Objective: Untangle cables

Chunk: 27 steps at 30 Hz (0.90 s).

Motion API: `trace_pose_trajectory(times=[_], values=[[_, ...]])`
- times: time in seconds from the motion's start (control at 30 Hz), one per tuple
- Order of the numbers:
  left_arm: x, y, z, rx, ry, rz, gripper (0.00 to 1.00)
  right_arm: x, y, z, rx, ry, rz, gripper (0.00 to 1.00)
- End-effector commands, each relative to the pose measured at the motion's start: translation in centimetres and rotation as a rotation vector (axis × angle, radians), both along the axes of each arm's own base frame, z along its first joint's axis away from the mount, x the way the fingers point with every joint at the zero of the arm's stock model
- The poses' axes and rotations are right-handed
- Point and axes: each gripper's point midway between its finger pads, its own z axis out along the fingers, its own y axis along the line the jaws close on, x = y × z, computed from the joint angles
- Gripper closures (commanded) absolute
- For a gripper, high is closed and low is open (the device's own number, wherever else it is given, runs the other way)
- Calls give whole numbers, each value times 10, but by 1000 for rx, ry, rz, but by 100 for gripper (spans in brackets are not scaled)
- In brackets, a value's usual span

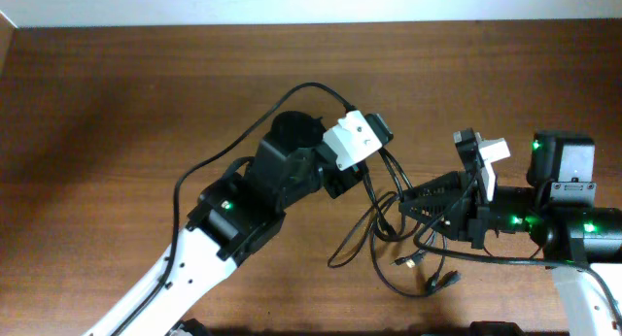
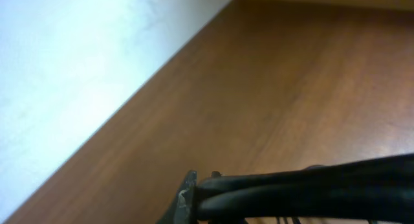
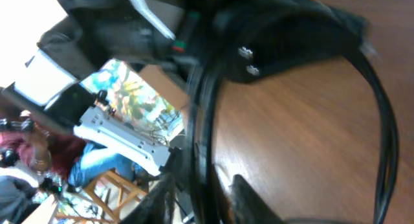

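**Overhead view.** Fixed above, facing straight down on the counter [image 1: 117, 103] from some height. The wall [image 1: 292, 4] runs along 12 o'clock; the left arm [image 1: 224, 229] enters from 7 o'clock, the right arm [image 1: 573, 224] from 4 o'clock.

**Left wrist view.** Well above the counter, facing obliquely along it toward the wall at 10 o'clock. The cables [image 2: 310, 185] cross at 5 o'clock, very near and blurred.

**Right wrist view.** Rolled sideways and very close to the cables, with counter at 4 o'clock and a room [image 3: 110, 114] beyond its edge at 8 o'clock.

All three views share the cables and the counter beneath them.
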Motion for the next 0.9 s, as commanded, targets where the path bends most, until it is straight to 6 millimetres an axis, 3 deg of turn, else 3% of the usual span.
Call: trace_pose_trajectory(times=[0.0,0.13,0.27,0.33,0.43,0.5,0.57,0.6,0.87], values=[[-7,36,58,-74,-140,122,100,6,-3,-12,-91,-4,-52,42],[-40,65,122,-210,-285,130,100,15,-8,-25,-168,0,-106,24],[-69,89,173,-401,-354,146,100,19,-9,-27,-179,-11,-114,21],[-70,95,181,-418,-379,170,100,21,-9,-29,-179,3,-113,21],[-29,133,165,-308,-405,490,100,23,-9,-31,-174,42,-118,21],[3,197,138,-153,-409,973,100,21,-9,-33,-174,62,-118,21],[7,222,125,-58,-413,1176,100,19,-9,-34,-175,75,-117,21],[10,225,117,-4,-409,1230,100,19,-9,-34,-175,75,-117,21],[27,211,48,375,-303,1152,100,20,-9,-34,-175,71,-117,21]])
